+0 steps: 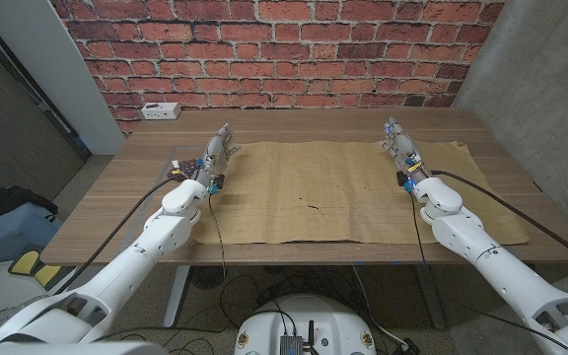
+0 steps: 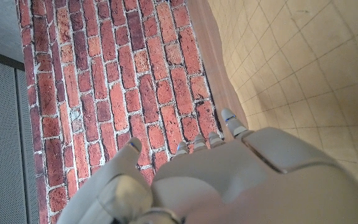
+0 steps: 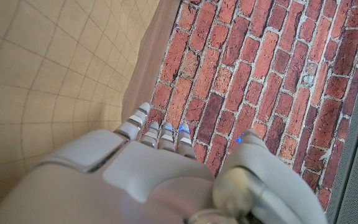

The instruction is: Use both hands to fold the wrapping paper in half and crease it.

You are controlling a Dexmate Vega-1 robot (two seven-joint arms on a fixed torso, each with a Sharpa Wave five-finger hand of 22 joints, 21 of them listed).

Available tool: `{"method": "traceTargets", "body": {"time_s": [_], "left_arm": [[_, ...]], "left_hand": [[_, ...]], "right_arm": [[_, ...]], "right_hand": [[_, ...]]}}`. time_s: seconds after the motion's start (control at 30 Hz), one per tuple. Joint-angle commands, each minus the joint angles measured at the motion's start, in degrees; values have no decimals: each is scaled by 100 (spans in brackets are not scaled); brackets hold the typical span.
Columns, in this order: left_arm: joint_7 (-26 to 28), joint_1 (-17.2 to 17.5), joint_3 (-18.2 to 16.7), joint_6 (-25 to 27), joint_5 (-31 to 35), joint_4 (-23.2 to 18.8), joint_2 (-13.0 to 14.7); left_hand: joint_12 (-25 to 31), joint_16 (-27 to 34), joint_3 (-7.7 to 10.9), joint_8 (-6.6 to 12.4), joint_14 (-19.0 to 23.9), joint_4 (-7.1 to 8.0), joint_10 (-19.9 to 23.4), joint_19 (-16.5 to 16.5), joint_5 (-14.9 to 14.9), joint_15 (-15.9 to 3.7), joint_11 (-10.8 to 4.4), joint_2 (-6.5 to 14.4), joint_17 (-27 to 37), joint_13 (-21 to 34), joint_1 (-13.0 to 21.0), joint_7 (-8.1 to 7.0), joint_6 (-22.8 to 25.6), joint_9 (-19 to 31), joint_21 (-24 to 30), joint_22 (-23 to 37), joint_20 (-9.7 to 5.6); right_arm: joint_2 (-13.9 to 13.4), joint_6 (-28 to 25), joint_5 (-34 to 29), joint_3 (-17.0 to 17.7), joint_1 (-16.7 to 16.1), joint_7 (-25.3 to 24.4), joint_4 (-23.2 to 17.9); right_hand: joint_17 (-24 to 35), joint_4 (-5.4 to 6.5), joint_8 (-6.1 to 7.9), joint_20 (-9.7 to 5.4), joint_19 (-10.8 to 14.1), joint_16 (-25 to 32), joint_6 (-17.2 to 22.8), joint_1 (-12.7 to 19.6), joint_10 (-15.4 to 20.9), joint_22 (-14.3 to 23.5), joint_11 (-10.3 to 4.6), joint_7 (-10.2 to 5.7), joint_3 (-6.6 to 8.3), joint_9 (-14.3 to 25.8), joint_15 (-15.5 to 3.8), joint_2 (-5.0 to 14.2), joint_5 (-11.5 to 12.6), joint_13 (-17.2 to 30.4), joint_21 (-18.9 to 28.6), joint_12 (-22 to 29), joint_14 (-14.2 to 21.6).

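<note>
Red brick wall is seen behind a wooden table, on which a sheet of tan gridded wrapping paper is spread flat and unfolded. A white power strip is set near the far left corner. The left hand is held at the paper's left edge, the right hand at its right side; both are stretched towards the wall with fingers released and nothing grasped. The paper's far edge is found just beyond the fingertips.
</note>
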Motion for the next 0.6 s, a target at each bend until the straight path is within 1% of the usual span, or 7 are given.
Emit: {"method": "traceTargets", "body": {"time_s": [0.03, 0.13, 0.33, 0.6], "left_arm": [[-95, -135, 87, 78, 43, 139, -16], [-86, -191, 140, 135, 132, 145, 17], [-143, -278, 186, 171, 146, 232, -20], [-210, -418, 279, 228, 222, 360, -61]], "left_hand": [[39, 45, 25, 41, -49, -18, -307, -105, 30, 19, 16, -1, 21, 7, 24, -9, -162, 14, -33, 9, -7], [39, 47, 22, 45, -41, -21, -301, -99, 30, 28, 1, -2, 21, 7, 23, 1, -143, 15, -44, 10, -8], [44, 52, 18, 62, -22, -24, -282, -88, 30, 45, 13, -2, 21, 8, 20, 4, -85, 16, -59, 10, -1], [45, 53, 13, 63, -12, -29, -269, -76, 29, 53, 12, -4, 21, 8, 17, 2, -60, 17, -80, 11, 9]], "right_arm": [[-309, -344, -294, 146, -318, -678, -518], [-395, -398, -337, 216, -443, -832, -663], [-501, -511, -364, 348, -648, -1085, -901], [-598, -588, -361, 483, -825, -1234, -1069]], "right_hand": [[26, -10, 33, 37, 3, 42, 66, 88, 38, 21, 24, -3, 70, 21, 53, 9, 5, 8, 34, 40, 2], [25, -24, 37, 44, 4, 46, 80, 110, 45, 21, 20, -3, 86, 21, 55, 21, 3, 8, 35, 42, 15], [23, -52, 43, 39, 15, 45, 107, 154, 63, 21, 20, -8, 120, 21, 53, 42, -2, 8, 38, 47, 20], [21, -85, 42, 43, 20, 47, 119, 205, 79, 21, 26, -16, 158, 22, 56, 62, -9, 7, 40, 50, 36]]}}
